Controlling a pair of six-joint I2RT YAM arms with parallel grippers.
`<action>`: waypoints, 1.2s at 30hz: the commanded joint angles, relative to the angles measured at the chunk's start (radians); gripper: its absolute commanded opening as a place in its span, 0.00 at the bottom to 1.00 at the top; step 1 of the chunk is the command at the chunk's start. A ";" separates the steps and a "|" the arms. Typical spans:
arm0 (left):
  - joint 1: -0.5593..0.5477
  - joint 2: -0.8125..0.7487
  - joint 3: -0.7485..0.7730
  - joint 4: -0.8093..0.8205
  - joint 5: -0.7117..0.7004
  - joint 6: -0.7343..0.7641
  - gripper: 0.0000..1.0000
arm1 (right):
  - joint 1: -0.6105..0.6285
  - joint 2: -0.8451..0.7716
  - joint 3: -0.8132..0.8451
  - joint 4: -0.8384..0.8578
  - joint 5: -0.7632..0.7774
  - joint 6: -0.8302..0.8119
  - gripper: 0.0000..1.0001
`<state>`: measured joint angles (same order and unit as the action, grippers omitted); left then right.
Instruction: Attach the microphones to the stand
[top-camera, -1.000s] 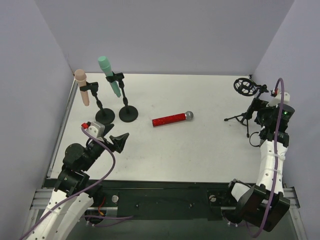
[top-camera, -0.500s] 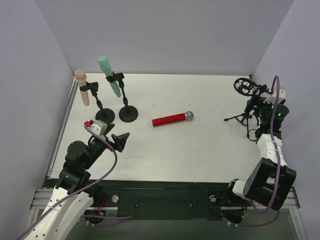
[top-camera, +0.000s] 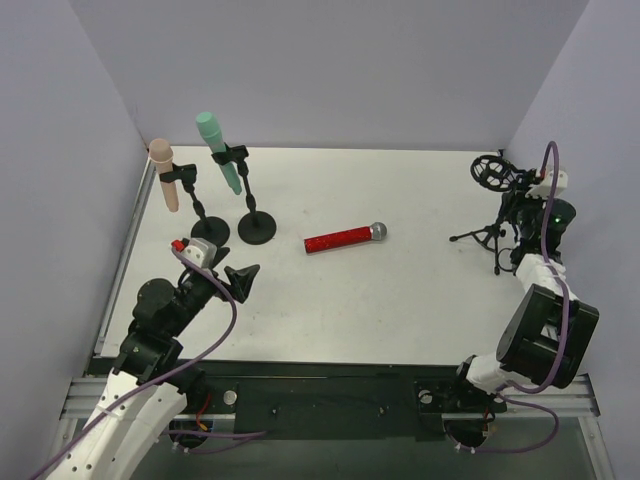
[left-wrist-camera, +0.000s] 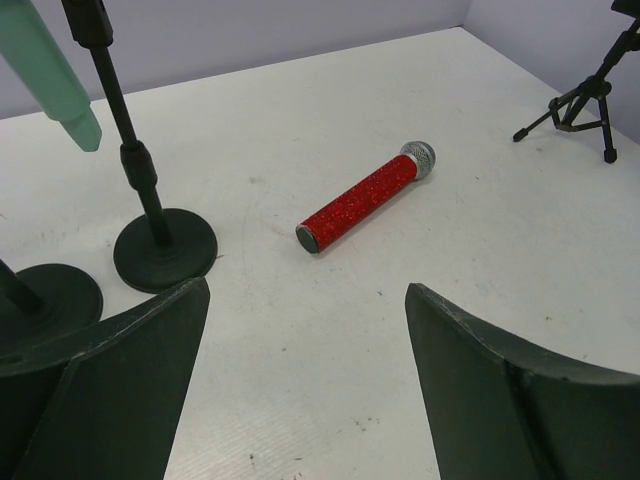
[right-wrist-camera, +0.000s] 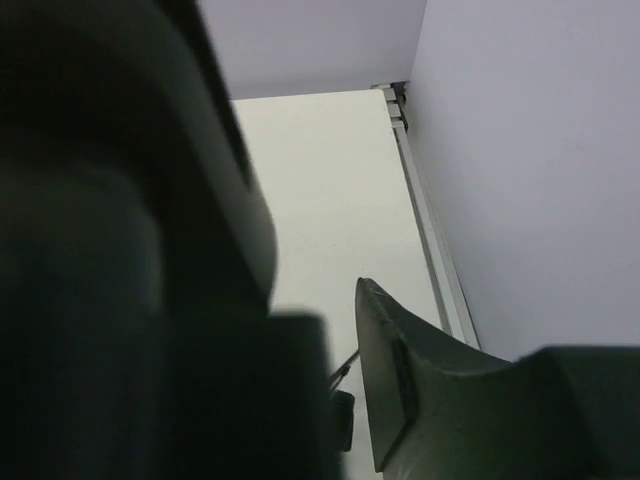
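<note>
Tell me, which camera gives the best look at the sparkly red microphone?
The left wrist view: the red microphone lies close and large there, whole from its flat end to its silver head. The top view also shows all of it, but small. The right wrist view does not show it.

You are looking at a white tabletop (top-camera: 400, 290) sitting between pale lavender walls (top-camera: 330, 70) rising on three sides, with a silver metal rail (top-camera: 122, 270) running along its left edge and a dark frame (top-camera: 330, 400) lying across its near edge.
</note>
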<state>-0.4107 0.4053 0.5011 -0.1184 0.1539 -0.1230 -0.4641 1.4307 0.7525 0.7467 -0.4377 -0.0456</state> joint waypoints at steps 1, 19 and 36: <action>0.007 0.006 0.005 0.016 0.009 0.011 0.91 | -0.004 0.013 0.077 0.083 -0.065 -0.017 0.28; 0.012 0.012 0.001 0.048 0.081 0.003 0.91 | 0.332 -0.269 -0.021 -0.348 -0.340 -0.246 0.02; 0.029 0.101 -0.006 0.140 0.219 -0.036 0.92 | 0.528 -0.328 -0.171 -0.220 -0.410 -0.166 0.20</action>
<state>-0.3889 0.4786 0.4942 -0.0902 0.2935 -0.1360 0.0444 1.1454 0.6250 0.4942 -0.7666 -0.1841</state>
